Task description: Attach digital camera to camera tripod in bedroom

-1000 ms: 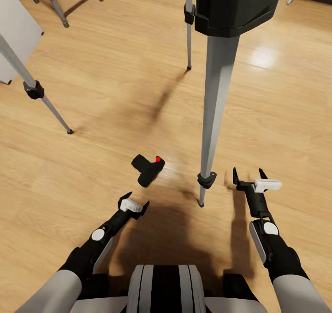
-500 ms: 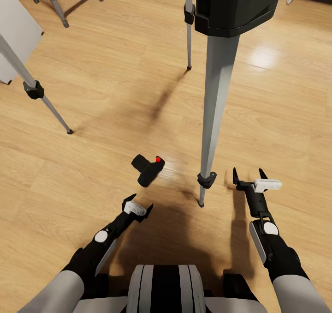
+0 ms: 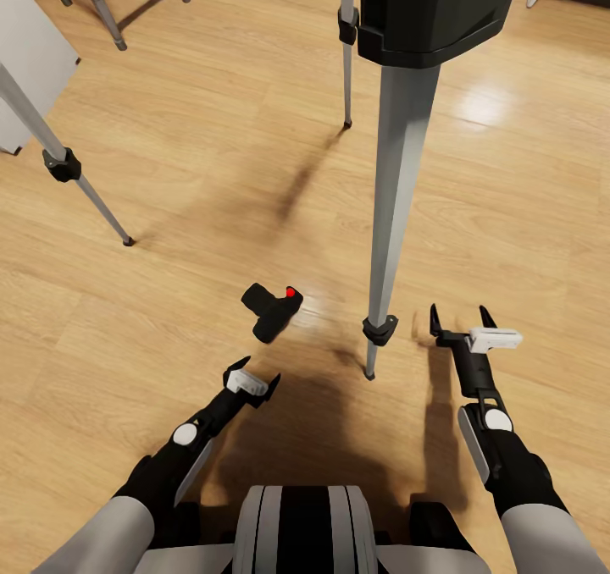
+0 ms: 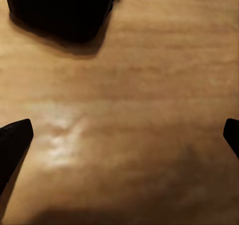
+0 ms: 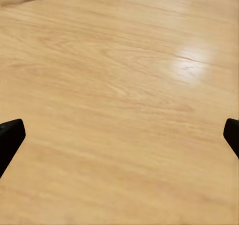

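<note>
Nearest the robot, the left gripper (image 3: 256,372) hangs low over the wood floor (image 3: 195,193) with its jaws spread and nothing between them, and the right gripper (image 3: 463,318), also spread wide and empty, hovers just right of the tripod's near foot. Just beyond the left gripper, the digital camera (image 3: 273,307) lies on the floor, its red button up, left of the camera tripod (image 3: 396,176). The tripod's other legs stand farther back.
</note>
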